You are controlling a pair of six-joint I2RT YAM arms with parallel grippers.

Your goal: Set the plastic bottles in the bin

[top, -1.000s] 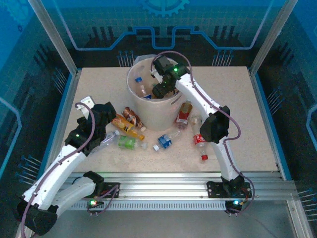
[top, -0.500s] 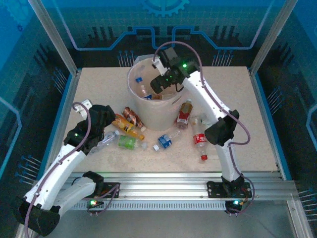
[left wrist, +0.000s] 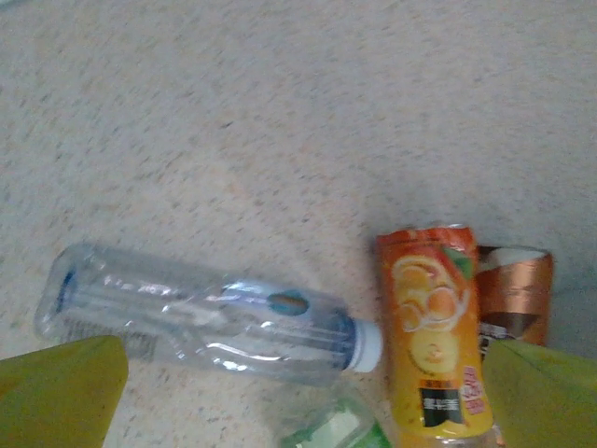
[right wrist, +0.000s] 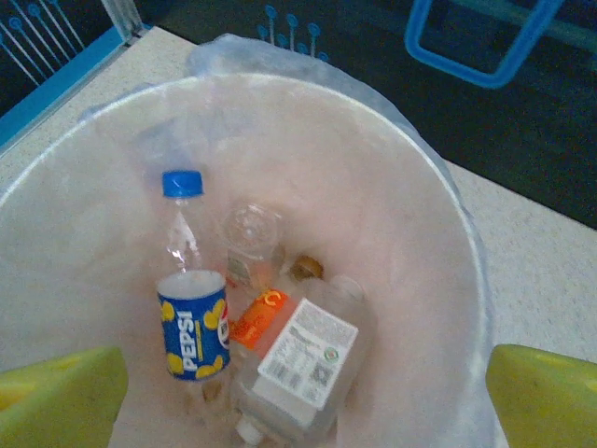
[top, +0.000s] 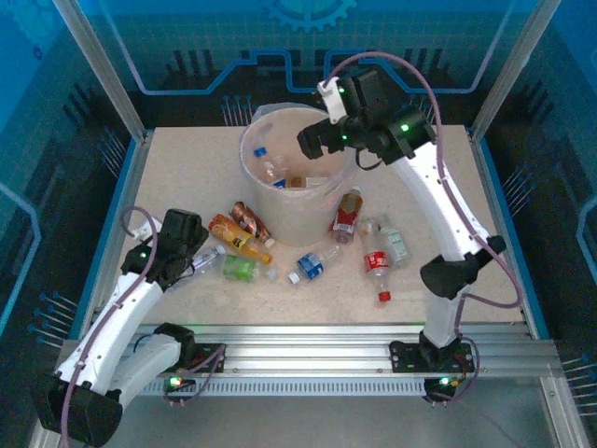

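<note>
the left claw (left wrist: 303,397) hangs low over the speckled beige worktop (left wrist: 233,112), its yellow-green fingers (left wrist: 61,392) wide apart with nothing between them. just below it a clear plastic bottle with a blue neck ring (left wrist: 205,317) lies on its side. its cap end is touching or nearly touching an orange-labelled juice bottle (left wrist: 431,345), and a copper-brown bottle (left wrist: 516,294) sits just beside that one.

the right claw (right wrist: 303,397) hovers over the large round white bin lined with a clear bag (right wrist: 438,187), also spread wide and empty. inside the bin rest a blue-capped pepsi bottle (right wrist: 191,317), a white-labelled bottle (right wrist: 303,359) and a few more. on the worktop near the bin lie a green-labelled bottle (top: 240,269), a blue-labelled bottle (top: 311,266) and a red-labelled bottle (top: 376,264).

the clear bottle looks empty, so it is probably very light, thin-walled and smooth. it may dent under a hard squeeze and roll or skid if nudged. a sound hold would be across the middle of the body, with the fingers square to its long axis and clear of the tapering neck and the orange neighbour.
</note>
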